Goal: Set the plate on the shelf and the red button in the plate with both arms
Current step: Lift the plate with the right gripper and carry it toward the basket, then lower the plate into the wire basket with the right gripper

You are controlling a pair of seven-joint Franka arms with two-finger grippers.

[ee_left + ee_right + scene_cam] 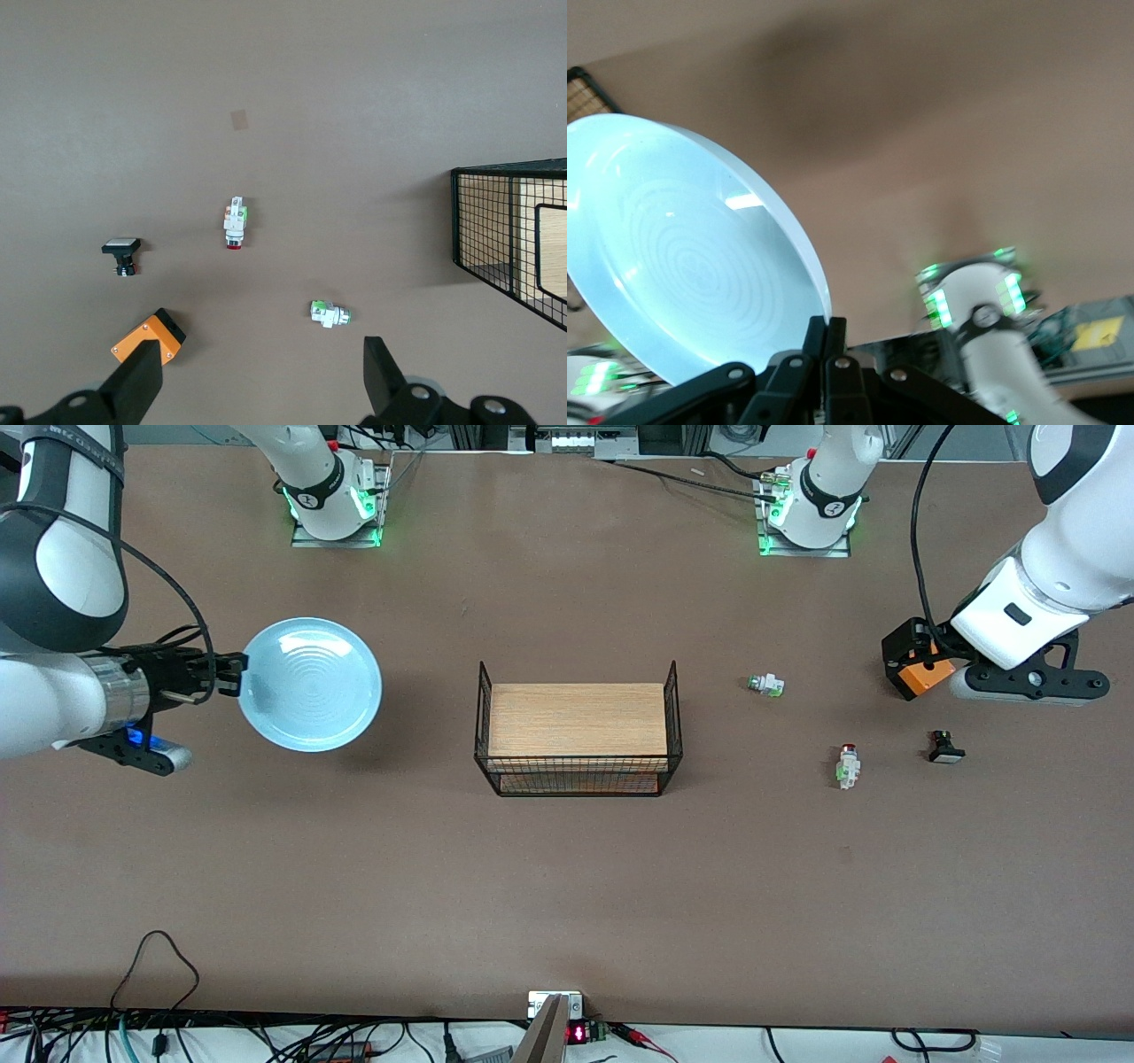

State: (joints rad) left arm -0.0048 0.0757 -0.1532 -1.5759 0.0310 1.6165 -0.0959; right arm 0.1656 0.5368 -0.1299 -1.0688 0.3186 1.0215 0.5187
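Observation:
My right gripper (237,675) is shut on the rim of the pale-blue plate (310,684), holding it in the air, tilted, over the right arm's end of the table. In the right wrist view the fingers (830,328) pinch the plate's (691,257) edge. The red button (848,764) lies on the table toward the left arm's end; the left wrist view shows it (234,221) on its side. My left gripper (261,381) hangs open and holds nothing, above the table between an orange box and a white-and-green button.
A black wire basket (483,717) holding a wooden block stands mid-table. A white-and-green button (766,685), a black square-faced button (945,747) and an orange box (921,669) lie around the red button.

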